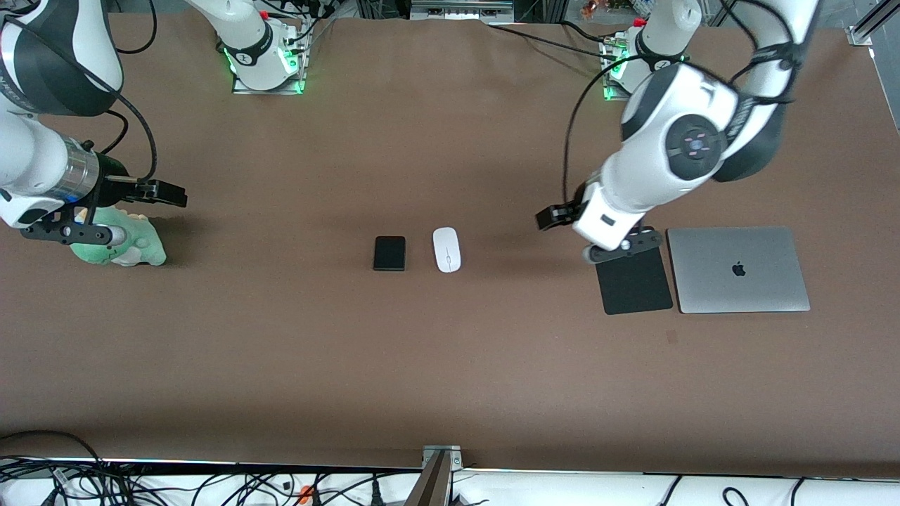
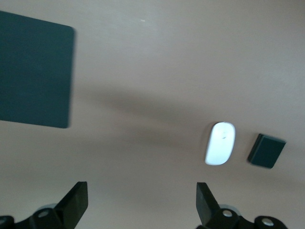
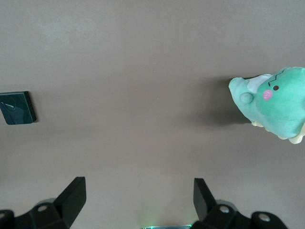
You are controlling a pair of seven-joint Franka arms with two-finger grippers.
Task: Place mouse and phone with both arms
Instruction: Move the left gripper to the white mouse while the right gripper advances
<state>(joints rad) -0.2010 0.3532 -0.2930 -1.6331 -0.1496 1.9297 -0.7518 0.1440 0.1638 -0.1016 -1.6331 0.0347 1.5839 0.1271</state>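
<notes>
A: Where are the task's things?

B: Lying side by side mid-table, well in from every edge: mouse [image 1: 446,249] toward the left arm's end, phone [image 1: 389,253] just beside it toward the right arm's end. Not touching. Long axes of both pointing from the robots' edge toward the front camera's edge.

A: And the hands?

B: Left gripper [image 1: 550,217] hanging with fingers spread wide and empty, up over bare table just off the mouse pad [image 1: 634,282] (closed laptop [image 1: 737,269] flush beside that pad). Right gripper [image 1: 167,195] equally wide and empty, up beside the green plush toy [image 1: 125,242] near the right arm's end.

A: Which arm for which?

B: Probably left for the mouse, right for the phone, each taking the nearer one. Left looks closer to its target. Long axes lying crosswise to both reaches, so fingers likely need to close across the short sides.
</notes>
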